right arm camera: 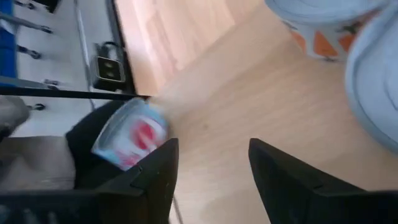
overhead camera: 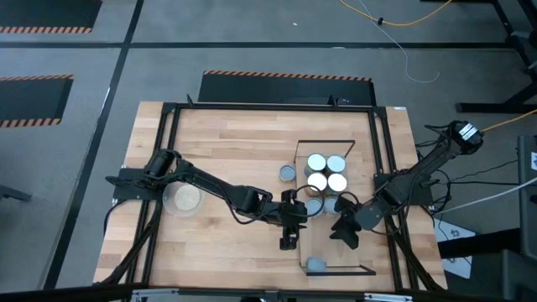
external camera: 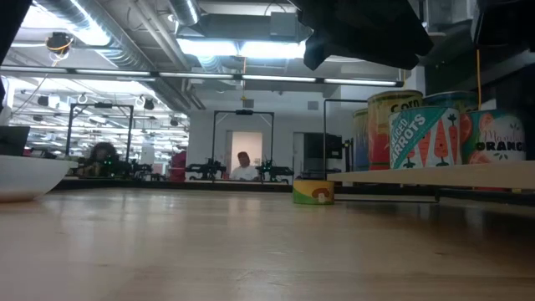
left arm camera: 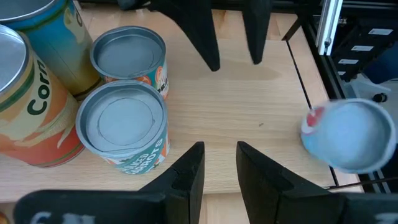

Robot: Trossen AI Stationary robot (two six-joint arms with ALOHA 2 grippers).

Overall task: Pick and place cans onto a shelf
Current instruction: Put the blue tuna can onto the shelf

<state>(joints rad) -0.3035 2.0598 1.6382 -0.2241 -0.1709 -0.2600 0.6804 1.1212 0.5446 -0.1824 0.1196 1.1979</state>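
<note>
The shelf (overhead camera: 337, 247) lies on the table's right half. Several cans (overhead camera: 326, 172) stand upright in a cluster on its far half; the left wrist view shows a carrots can (left arm camera: 121, 124) and an orange can (left arm camera: 127, 56) among them. One can (overhead camera: 315, 265) is in motion at the shelf's near end, and another (overhead camera: 287, 173) stands on the table left of the shelf. My left gripper (left arm camera: 217, 149) hovers at the shelf's left edge, open by a narrow gap, with nothing in it. My right gripper (right arm camera: 211, 146) hangs over the shelf's middle, half open and holding nothing.
A clear round dish (overhead camera: 185, 199) stands on the table's left half under the left arm. A black metal frame (overhead camera: 172, 134) runs around the tabletop. Bare shelf board (left arm camera: 261, 106) lies between the two grippers. People show in the room beyond the table (external camera: 242, 167).
</note>
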